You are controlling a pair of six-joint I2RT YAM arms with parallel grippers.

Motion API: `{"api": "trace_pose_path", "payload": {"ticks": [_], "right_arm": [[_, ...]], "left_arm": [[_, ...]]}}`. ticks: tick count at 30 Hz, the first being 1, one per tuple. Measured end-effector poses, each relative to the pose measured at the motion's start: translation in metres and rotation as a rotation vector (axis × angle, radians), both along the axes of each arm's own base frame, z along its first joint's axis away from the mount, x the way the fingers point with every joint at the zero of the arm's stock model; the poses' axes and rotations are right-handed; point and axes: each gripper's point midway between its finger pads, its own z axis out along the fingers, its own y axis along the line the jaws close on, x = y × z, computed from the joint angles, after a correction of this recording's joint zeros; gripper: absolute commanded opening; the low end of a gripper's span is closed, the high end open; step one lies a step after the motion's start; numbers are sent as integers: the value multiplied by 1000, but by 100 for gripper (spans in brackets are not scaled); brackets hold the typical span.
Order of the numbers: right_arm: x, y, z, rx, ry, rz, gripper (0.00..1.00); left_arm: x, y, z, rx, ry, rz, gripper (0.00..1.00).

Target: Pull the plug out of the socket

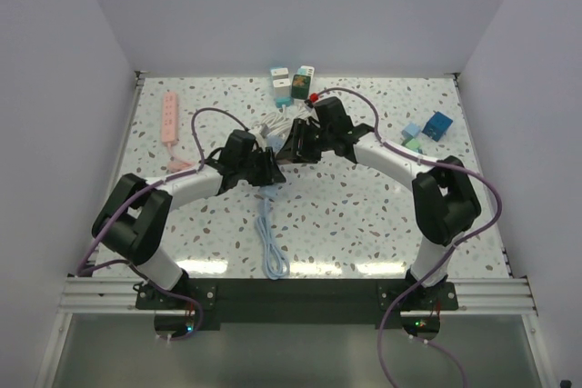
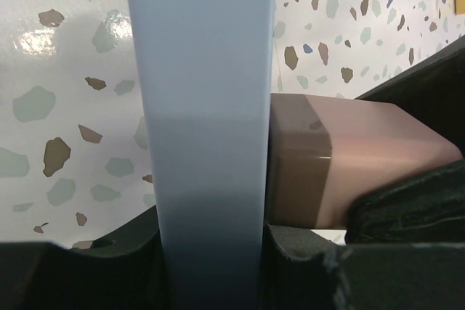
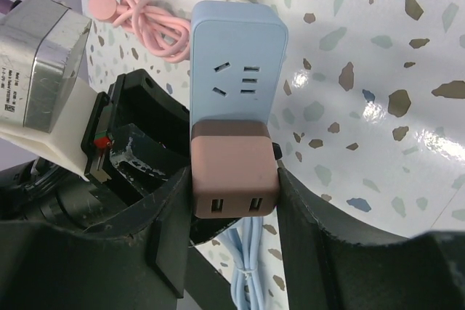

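A light-blue power strip [image 3: 238, 63] lies mid-table with a brown USB plug [image 3: 234, 172] seated in its socket face. My right gripper [image 3: 234, 201] is shut on the brown plug, one finger on each side. My left gripper [image 2: 211, 259] is shut on the blue strip [image 2: 203, 107], which fills the left wrist view edge-on, with the brown plug [image 2: 341, 165] sticking out to its right. In the top view both grippers meet over the strip [image 1: 277, 156]; the plug itself is hidden there by the arms.
The strip's bundled blue cord [image 1: 271, 243] runs toward the near edge. A pink power strip [image 1: 169, 117] with coiled pink cord [image 3: 142, 19] lies at left. White and teal adapters [image 1: 293, 81] sit at the back, blue ones [image 1: 429, 129] at right.
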Motion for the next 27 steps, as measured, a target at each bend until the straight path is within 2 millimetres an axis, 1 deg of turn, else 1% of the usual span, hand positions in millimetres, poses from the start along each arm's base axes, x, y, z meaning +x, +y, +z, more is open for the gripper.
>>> {"api": "trace_pose_path", "payload": {"ticks": [1,2,5,8,13,17,19,22,25,27], "right_arm": [[0,0,0,0,-1,1,10],[0,0,0,1,-1,1,0],[-2,-2,2,5,-10,-1,0],[-7,-10,6,11,-25,-11,0],[-19,-28,18,38,-59,-34,0],[-25,-39,29,49,-73,-51,0],[-29,-53,37,41,-60,-73,0],[-29,-75,54,33,-73,-125,0],[-24,-97,60,3,-86,-193,0],[-18,-115,54,-43,-75,-260,0]], "left_arm": [[0,0,0,1,-1,2,0],[0,0,0,2,-1,3,0],[1,0,0,0,-5,4,0],[0,-4,2,-26,-17,-15,0],[-7,-18,12,-119,-53,-92,0],[-9,-25,19,-157,-67,-128,0],[1,-8,8,-117,-38,-45,0],[13,19,-13,-55,20,65,0],[11,27,-22,-23,54,98,0],[9,26,-22,-20,58,97,0]]}}
